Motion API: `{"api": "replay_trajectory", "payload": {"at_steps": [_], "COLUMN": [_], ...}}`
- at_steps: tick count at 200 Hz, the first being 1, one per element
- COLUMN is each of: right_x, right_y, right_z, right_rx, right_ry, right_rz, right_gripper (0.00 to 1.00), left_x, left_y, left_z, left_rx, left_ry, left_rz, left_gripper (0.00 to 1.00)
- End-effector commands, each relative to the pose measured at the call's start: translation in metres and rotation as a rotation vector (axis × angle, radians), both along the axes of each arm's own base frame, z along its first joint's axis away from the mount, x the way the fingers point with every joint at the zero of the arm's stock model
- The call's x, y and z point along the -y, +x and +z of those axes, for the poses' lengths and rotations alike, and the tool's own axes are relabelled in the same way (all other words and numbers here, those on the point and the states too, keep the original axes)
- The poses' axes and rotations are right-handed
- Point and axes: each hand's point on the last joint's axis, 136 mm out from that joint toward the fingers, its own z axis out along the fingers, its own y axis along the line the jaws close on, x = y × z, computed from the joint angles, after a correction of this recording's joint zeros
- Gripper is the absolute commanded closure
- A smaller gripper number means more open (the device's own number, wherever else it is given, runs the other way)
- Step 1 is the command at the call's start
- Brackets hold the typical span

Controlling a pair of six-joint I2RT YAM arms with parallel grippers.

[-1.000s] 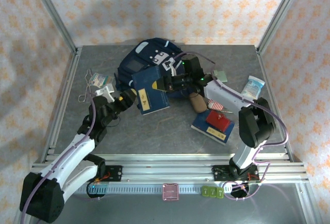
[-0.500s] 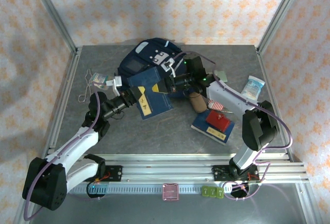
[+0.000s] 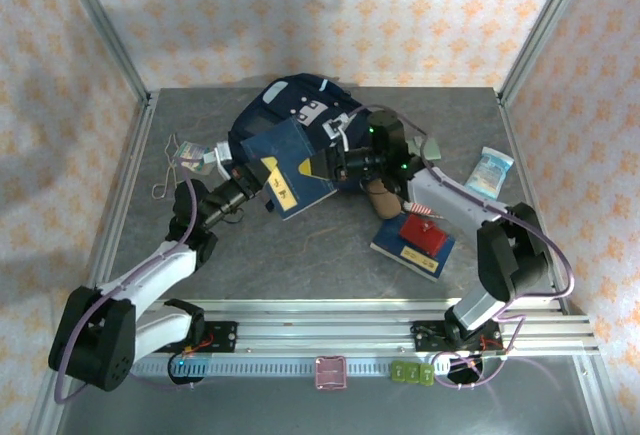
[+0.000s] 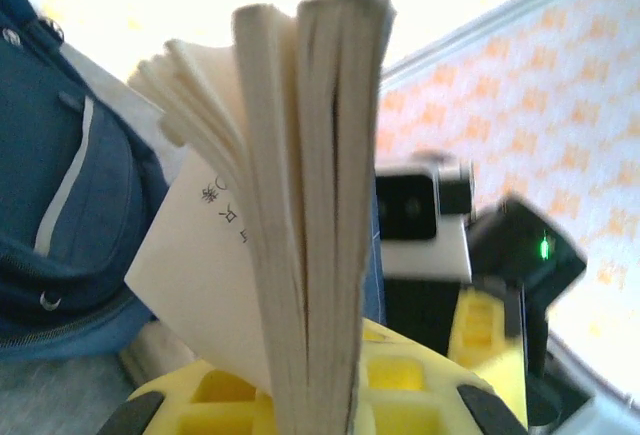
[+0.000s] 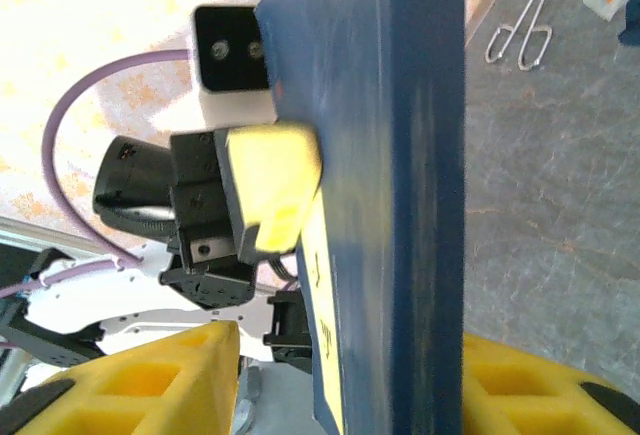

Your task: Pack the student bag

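Observation:
The navy student bag [image 3: 290, 110] lies at the back middle of the table; its side also shows in the left wrist view [image 4: 60, 205]. A blue book [image 3: 292, 167] hangs tilted just in front of the bag, between both grippers. My left gripper [image 3: 258, 179] is shut on the book's left edge, and the page block [image 4: 320, 155] stands between its yellow fingers [image 4: 230, 395]. My right gripper [image 3: 328, 163] is open around the book's right edge. The spine [image 5: 400, 155] sits between its jaws, with a clear gap on the left finger's [image 5: 150, 385] side.
A second blue book [image 3: 405, 250] carrying a red box [image 3: 424, 232] lies right of centre, with a brown glasses case [image 3: 380, 198] beside it. A tissue pack [image 3: 494, 170] is at the far right. Scissors [image 3: 165, 177] and a small packet [image 3: 195, 155] lie at the left.
My left gripper has reached in and shut on the book's left edge. My right gripper has opened off the book. The book has shifted slightly up toward the bag.

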Motion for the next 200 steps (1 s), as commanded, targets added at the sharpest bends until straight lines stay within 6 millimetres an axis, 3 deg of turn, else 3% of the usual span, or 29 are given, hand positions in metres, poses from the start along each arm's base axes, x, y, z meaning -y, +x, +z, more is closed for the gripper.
{"api": "replay_trajectory", "payload": {"at_steps": [1, 18, 38, 63, 82, 88, 115, 122, 128, 135, 142, 170, 200], "right_x": [0.007, 0.012, 0.015, 0.014, 0.014, 0.014, 0.010, 0.009, 0.009, 0.010, 0.012, 0.037, 0.093], "right_y": [-0.002, 0.004, 0.007, 0.013, 0.021, 0.023, 0.023, 0.022, 0.021, 0.022, 0.024, 0.037, 0.059], "right_z": [0.046, 0.049, 0.055, 0.055, 0.048, 0.046, 0.035, 0.033, 0.031, 0.030, 0.029, 0.032, 0.037], "right_rx": [0.086, 0.063, 0.060, 0.054, 0.029, 0.020, 0.007, 0.009, 0.012, 0.013, 0.015, 0.034, 0.070], "right_ry": [0.146, 0.193, 0.245, 0.255, 0.238, 0.232, 0.193, 0.187, 0.185, 0.181, 0.171, 0.146, 0.083], "right_rz": [-0.069, -0.147, -0.207, -0.280, -0.333, -0.342, -0.345, -0.348, -0.353, -0.359, -0.374, -0.464, -0.647], "right_gripper": [0.50, 0.47, 0.46, 0.48, 0.65, 0.67, 0.59, 0.64, 0.78, 0.92, 1.00, 1.00, 1.00], "left_x": [-0.019, -0.012, 0.004, 0.011, 0.015, 0.015, 0.012, 0.014, 0.017, 0.020, 0.022, 0.031, 0.043], "left_y": [0.007, 0.010, 0.017, 0.020, 0.021, 0.021, 0.024, 0.025, 0.026, 0.026, 0.027, 0.036, 0.060], "left_z": [0.053, 0.065, 0.067, 0.069, 0.069, 0.069, 0.067, 0.067, 0.067, 0.068, 0.066, 0.049, 0.006], "left_rx": [0.158, 0.183, 0.175, 0.183, 0.182, 0.179, 0.172, 0.169, 0.170, 0.174, 0.168, 0.119, -0.002], "left_ry": [-0.210, -0.271, -0.266, -0.283, -0.304, -0.312, -0.315, -0.310, -0.305, -0.300, -0.294, -0.196, 0.111], "left_rz": [0.095, 0.072, 0.069, 0.090, 0.087, 0.092, 0.130, 0.126, 0.114, 0.101, 0.094, 0.092, 0.123], "left_gripper": [1.00, 1.00, 1.00, 1.00, 1.00, 1.00, 1.00, 1.00, 1.00, 0.89, 0.78, 0.52, 0.43]}}
